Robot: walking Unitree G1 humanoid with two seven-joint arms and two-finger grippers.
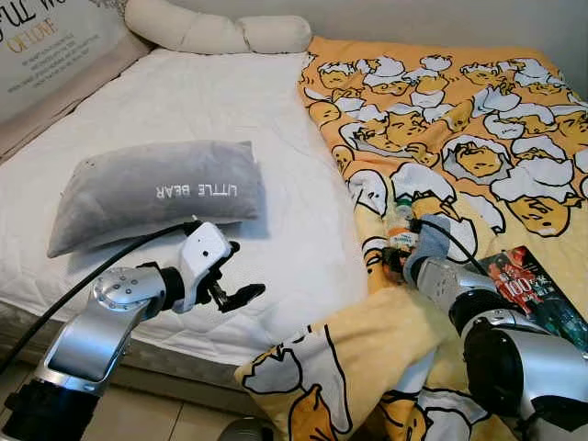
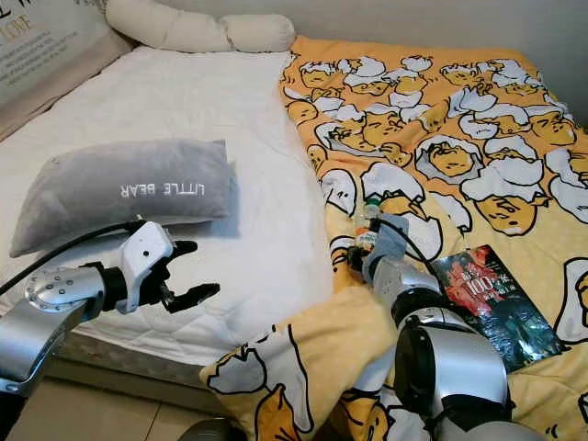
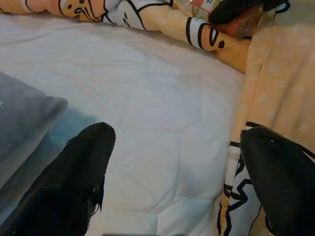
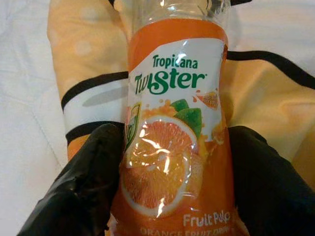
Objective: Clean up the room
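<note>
R gripper (image 4: 167, 172) pinches the bottle (image 4: 174, 123) low on the quilt (image 1: 459, 119) at mid-bed, so lift straight w/ grip firm; L gripper (image 1: 230, 276), spread & empty, hovers near the pillow (image 1: 152, 188).

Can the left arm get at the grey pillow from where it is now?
Probably yes. The left pincer hangs open over bare white mattress, just in front of the pillow, with nothing lying between them. The right pincer is busy gripping the bottle.
</note>
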